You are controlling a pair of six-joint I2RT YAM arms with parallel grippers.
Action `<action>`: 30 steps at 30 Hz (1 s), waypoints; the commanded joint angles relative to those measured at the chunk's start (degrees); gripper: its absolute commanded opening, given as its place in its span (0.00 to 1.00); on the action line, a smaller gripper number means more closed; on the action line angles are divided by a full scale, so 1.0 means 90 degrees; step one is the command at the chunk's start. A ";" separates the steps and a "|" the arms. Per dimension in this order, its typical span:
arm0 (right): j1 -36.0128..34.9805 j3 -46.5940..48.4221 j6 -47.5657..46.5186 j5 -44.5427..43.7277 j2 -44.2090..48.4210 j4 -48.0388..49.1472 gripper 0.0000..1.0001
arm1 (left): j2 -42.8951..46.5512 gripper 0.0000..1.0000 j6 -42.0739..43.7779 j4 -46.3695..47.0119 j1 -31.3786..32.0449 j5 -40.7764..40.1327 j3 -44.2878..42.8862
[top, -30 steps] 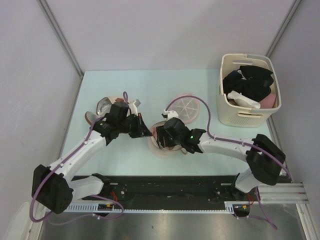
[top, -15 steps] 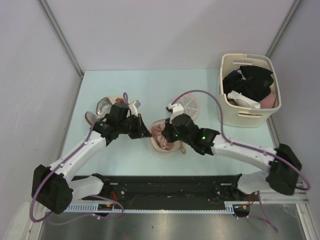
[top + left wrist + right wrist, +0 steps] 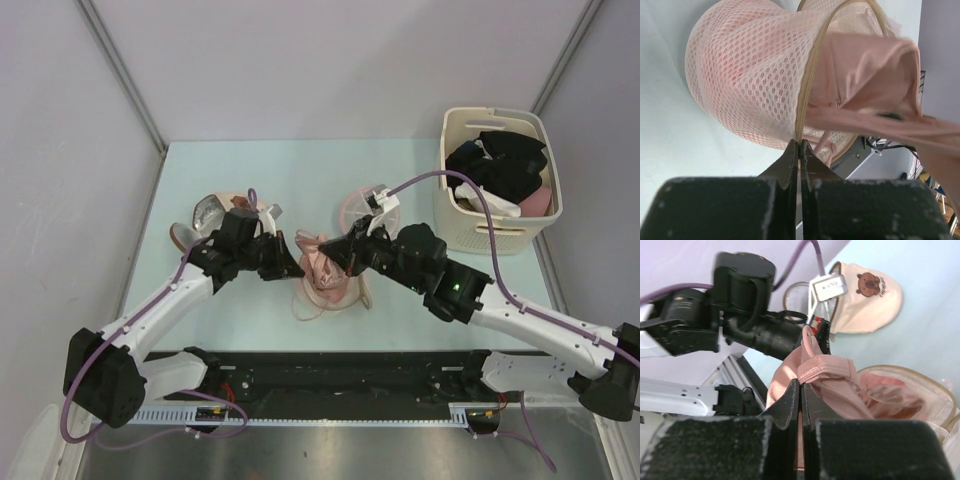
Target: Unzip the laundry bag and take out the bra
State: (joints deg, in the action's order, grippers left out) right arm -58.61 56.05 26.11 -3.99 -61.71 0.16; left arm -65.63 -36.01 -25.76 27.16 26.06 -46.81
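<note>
Pinches a stitched edge of the bra [image 3: 827,371] in the right tool [image 3: 800,386], jaws pressed together on the cloth; holds that soft pale pink fabric raised and bunched over the open mouth of the laundry bag [image 3: 330,292], part of it trailing inside; clamps the bag's tan rim in the left tool [image 3: 799,148], jaws closed on it; shows pale pink honeycomb mesh, domed, lying on the tabletop [image 3: 300,165] at centre front; reaches in from the right, forearm raised high; comes from the left with elbow bent, meeting at the bag.
</note>
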 commanded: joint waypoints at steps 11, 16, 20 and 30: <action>0.1325 0.1447 -0.1346 -0.1852 0.1095 0.0059 0.00 | 0.0202 0.01 0.0095 0.0001 0.0039 0.0063 0.0211; 0.2252 0.2071 -0.1992 -0.2330 0.0979 0.0216 0.00 | 0.0182 0.00 0.0114 -0.0028 0.0029 0.0073 0.0230; 0.3538 0.2327 -0.2460 -0.2438 0.0725 0.0566 0.00 | 0.0270 0.00 0.0076 0.0020 0.0039 0.0082 0.0269; 0.6823 0.3175 -0.1574 -0.0691 -0.1352 0.0938 0.00 | 0.0300 0.01 0.0065 0.0030 0.0039 0.0082 0.0230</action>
State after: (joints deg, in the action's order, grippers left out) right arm -4.23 81.06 8.19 -17.65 -66.06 5.39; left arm -64.69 -36.01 -25.85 27.16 25.78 -44.66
